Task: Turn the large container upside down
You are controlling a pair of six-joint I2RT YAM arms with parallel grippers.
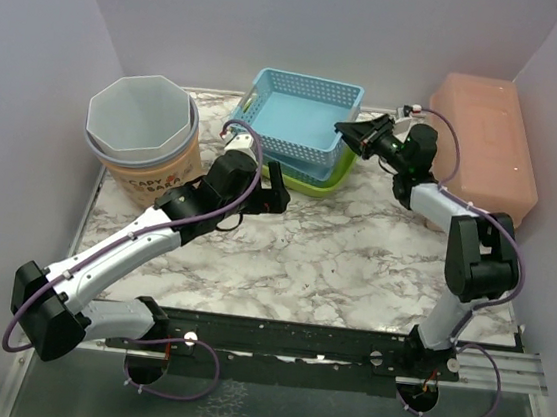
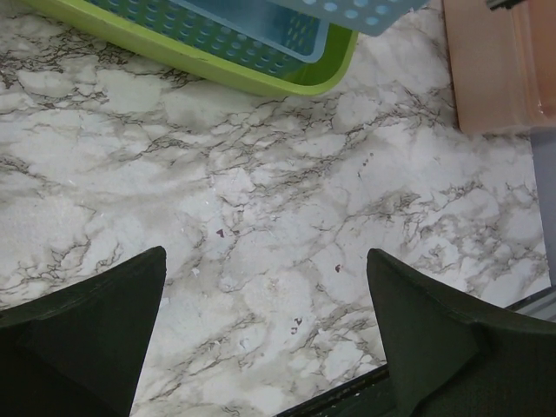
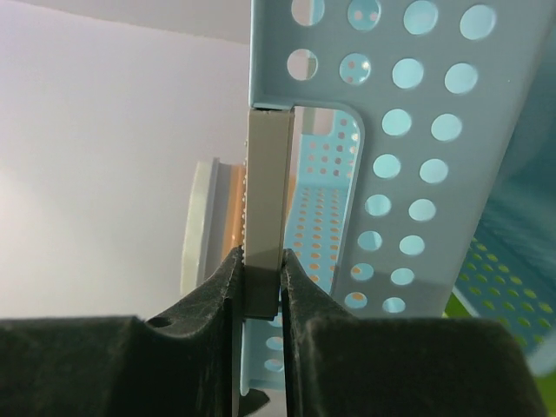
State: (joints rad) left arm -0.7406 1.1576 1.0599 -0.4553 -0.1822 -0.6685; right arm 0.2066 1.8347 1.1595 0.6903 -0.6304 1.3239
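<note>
Blue basket [image 1: 299, 120] is being clamped at its rim by the right gripper [image 3: 261, 269] while the left gripper [image 2: 265, 256] is hovering wide open.

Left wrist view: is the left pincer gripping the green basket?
No, the left pincer stands open above the marble table, well short of the green basket.

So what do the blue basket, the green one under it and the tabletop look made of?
The blue basket: moulded plastic, fairly matte; even round holes, thin uniform walls. The green basket: likely the same plastic, slightly glossier rim, no holes. The tabletop: marble pattern, smooth with faint sheen; possibly printed laminate or film rather than stone, cannot tell.
</note>
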